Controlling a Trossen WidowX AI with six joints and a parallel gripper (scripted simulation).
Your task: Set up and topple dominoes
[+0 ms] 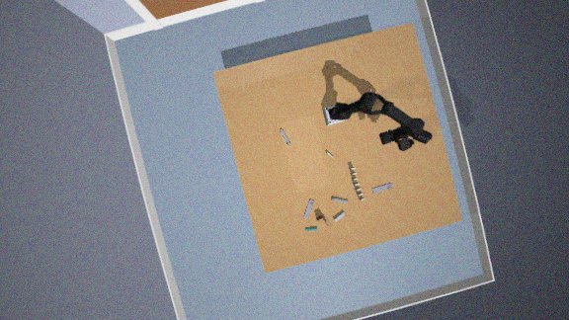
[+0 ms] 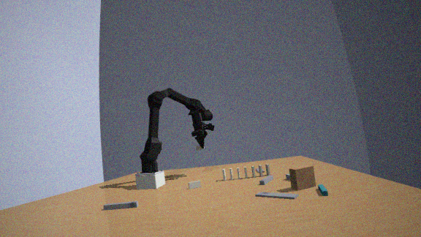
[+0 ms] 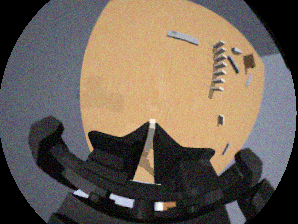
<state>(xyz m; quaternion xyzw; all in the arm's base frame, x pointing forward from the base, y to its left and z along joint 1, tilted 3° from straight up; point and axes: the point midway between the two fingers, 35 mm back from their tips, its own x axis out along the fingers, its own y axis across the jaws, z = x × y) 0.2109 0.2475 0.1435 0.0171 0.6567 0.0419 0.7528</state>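
Several thin pale dominoes stand upright in an evenly spaced row [image 1: 356,181] [image 2: 245,172] [image 3: 219,67]. My gripper [image 2: 202,147] [image 3: 152,124] is shut on a pale domino [image 2: 199,148] [image 3: 152,121], high above the table and off to the side of the row, towards the arm's base. Only a small part of the held domino shows at the fingertips. Another pale domino [image 1: 330,154] [image 2: 194,184] [image 3: 221,120] lies on its side on the table, apart from the near end of the row. The gripper touches neither the row nor this domino.
Grey bars lie beside the row [image 1: 382,188] [image 3: 183,37], on its other side [image 1: 339,200] [image 2: 266,180], and farther off [image 1: 284,136] [image 2: 120,205]. A brown block [image 2: 302,178] [image 3: 249,61] stands near a long grey bar [image 1: 308,208] [image 2: 276,195] and a teal bar [image 1: 311,228] [image 2: 322,189].
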